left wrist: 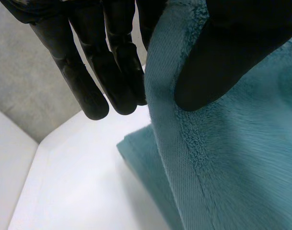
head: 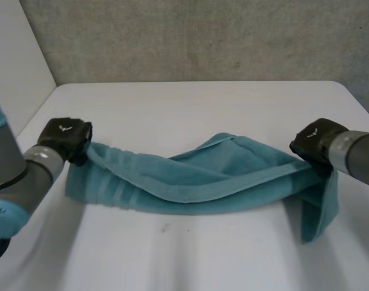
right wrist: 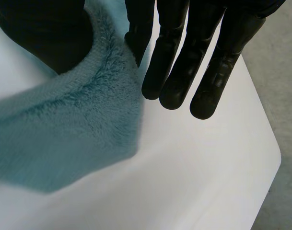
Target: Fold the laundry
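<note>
On the white surface (head: 190, 254), before a far grey wall (head: 202, 36): teal towel (head: 196, 179) sagging between left hand (head: 66, 138) and right hand (head: 317, 142), each pinching one end.

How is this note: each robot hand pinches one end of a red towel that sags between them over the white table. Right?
No: the towel is teal, not red, as the head view shows. The left robot hand and right robot hand do each pinch an end.

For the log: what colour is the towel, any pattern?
Plain teal towel, ribbed bands near the left hand; clearest in head view.
</note>
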`<state>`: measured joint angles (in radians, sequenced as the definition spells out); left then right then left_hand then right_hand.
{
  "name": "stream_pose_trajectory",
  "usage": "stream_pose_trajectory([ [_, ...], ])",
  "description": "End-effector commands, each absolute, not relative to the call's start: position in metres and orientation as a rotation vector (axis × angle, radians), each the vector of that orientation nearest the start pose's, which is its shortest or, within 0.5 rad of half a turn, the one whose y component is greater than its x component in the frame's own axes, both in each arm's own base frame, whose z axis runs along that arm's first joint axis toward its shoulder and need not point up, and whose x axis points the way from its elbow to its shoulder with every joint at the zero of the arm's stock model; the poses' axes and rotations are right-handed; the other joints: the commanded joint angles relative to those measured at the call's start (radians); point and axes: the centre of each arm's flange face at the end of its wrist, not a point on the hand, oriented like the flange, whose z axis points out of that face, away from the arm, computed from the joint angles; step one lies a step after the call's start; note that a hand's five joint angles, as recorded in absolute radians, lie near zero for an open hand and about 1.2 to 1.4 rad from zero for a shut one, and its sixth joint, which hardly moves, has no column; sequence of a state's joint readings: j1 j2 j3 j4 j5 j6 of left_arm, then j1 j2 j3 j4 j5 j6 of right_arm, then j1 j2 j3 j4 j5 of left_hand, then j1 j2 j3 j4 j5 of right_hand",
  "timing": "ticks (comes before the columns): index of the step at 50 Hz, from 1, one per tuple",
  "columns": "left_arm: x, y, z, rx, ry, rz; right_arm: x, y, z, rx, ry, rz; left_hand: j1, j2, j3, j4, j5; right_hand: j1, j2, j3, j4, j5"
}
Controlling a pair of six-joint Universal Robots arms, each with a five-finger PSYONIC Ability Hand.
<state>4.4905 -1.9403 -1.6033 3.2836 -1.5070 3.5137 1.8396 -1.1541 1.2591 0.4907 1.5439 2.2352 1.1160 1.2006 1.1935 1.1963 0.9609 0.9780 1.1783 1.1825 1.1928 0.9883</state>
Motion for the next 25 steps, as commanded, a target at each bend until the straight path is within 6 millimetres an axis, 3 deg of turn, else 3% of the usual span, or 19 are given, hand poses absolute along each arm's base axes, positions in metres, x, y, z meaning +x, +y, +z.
stream_pose_trajectory([
  [1, -0.236, -0.379, 0.258, 0.709, 1.928, -2.254, 0.24, -0.364, 0.265, -1.516, 2.413, -2.158, 0.28, 0.196, 0.203, 0.2, 0.261, 0.418, 0.218, 0.214, 0.203, 0.233],
  [3, -0.238, -0.391, 0.288, 0.651, 1.781, -2.365, 0.248, -0.374, 0.294, -1.421, 2.304, -2.387, 0.28, 0.196, 0.203, 0.2, 0.261, 0.418, 0.218, 0.214, 0.203, 0.233],
  [4, -0.24, -0.399, 0.323, 0.575, 1.61, -2.48, 0.251, -0.378, 0.309, -1.369, 2.24, -2.495, 0.28, 0.196, 0.203, 0.2, 0.261, 0.418, 0.218, 0.214, 0.203, 0.233],
  [5, -0.239, -0.402, 0.34, 0.531, 1.524, -2.533, 0.258, -0.381, 0.335, -1.271, 2.103, -2.677, 0.28, 0.196, 0.203, 0.2, 0.261, 0.418, 0.218, 0.214, 0.203, 0.233],
  [7, -0.236, -0.403, 0.369, 0.439, 1.37, -2.616, 0.261, -0.384, 0.361, -1.163, 1.956, -2.844, 0.28, 0.196, 0.203, 0.2, 0.261, 0.418, 0.218, 0.214, 0.203, 0.233],
  [8, -0.233, -0.4, 0.396, 0.357, 1.239, -2.675, 0.26, -0.38, 0.383, -1.068, 1.838, -2.963, 0.28, 0.196, 0.203, 0.2, 0.261, 0.418, 0.218, 0.214, 0.203, 0.233],
  [9, -0.231, -0.397, 0.408, 0.321, 1.186, -2.7, 0.26, -0.38, 0.384, -1.068, 1.837, -2.964, 0.28, 0.196, 0.203, 0.2, 0.261, 0.418, 0.218, 0.214, 0.203, 0.233],
  [10, -0.231, -0.397, 0.408, 0.32, 1.185, -2.7, 0.259, -0.375, 0.396, -1.02, 1.779, -3.015, 0.28, 0.196, 0.203, 0.2, 0.261, 0.418, 0.218, 0.214, 0.203, 0.233],
  [11, -0.23, -0.393, 0.417, 0.291, 1.142, -2.72, 0.255, -0.356, 0.423, -0.958, 1.66, -3.091, 0.28, 0.196, 0.203, 0.2, 0.261, 0.418, 0.218, 0.214, 0.203, 0.233],
  [14, -0.227, -0.385, 0.43, 0.254, 1.099, -2.744, 0.254, -0.35, 0.425, -0.973, 1.649, -3.086, 0.28, 0.196, 0.203, 0.2, 0.261, 0.418, 0.218, 0.214, 0.203, 0.233],
  [15, -0.226, -0.383, 0.427, 0.264, 1.12, -2.737, 0.254, -0.333, 0.413, -1.121, 1.654, -2.973, 0.28, 0.196, 0.203, 0.2, 0.261, 0.418, 0.218, 0.214, 0.203, 0.233],
  [17, -0.225, -0.38, 0.413, 0.285, 1.192, -2.71, 0.257, -0.327, 0.394, -1.239, 1.689, -2.856, 0.28, 0.196, 0.203, 0.2, 0.261, 0.418, 0.218, 0.214, 0.203, 0.233],
  [18, -0.223, -0.378, 0.4, 0.301, 1.251, -2.687, 0.257, -0.327, 0.393, -1.24, 1.689, -2.856, 0.28, 0.196, 0.203, 0.2, 0.261, 0.418, 0.218, 0.214, 0.203, 0.233],
  [19, -0.223, -0.377, 0.391, 0.311, 1.289, -2.673, 0.257, -0.323, 0.36, -1.395, 1.783, -2.646, 0.28, 0.196, 0.203, 0.2, 0.261, 0.418, 0.218, 0.214, 0.203, 0.233],
  [21, -0.22, -0.375, 0.364, 0.338, 1.399, -2.619, 0.258, -0.316, 0.338, -1.491, 1.847, -2.481, 0.28, 0.196, 0.203, 0.2, 0.261, 0.418, 0.218, 0.214, 0.203, 0.233],
  [23, -0.22, -0.375, 0.354, 0.348, 1.438, -2.597, 0.257, -0.309, 0.317, -1.57, 1.906, -2.311, 0.28, 0.196, 0.203, 0.2, 0.261, 0.418, 0.218, 0.214, 0.203, 0.233],
  [25, -0.217, -0.369, 0.312, 0.393, 1.595, -2.505, 0.251, -0.298, 0.291, -1.659, 2.009, -2.094, 0.28, 0.196, 0.203, 0.2, 0.261, 0.418, 0.218, 0.214, 0.203, 0.233],
])
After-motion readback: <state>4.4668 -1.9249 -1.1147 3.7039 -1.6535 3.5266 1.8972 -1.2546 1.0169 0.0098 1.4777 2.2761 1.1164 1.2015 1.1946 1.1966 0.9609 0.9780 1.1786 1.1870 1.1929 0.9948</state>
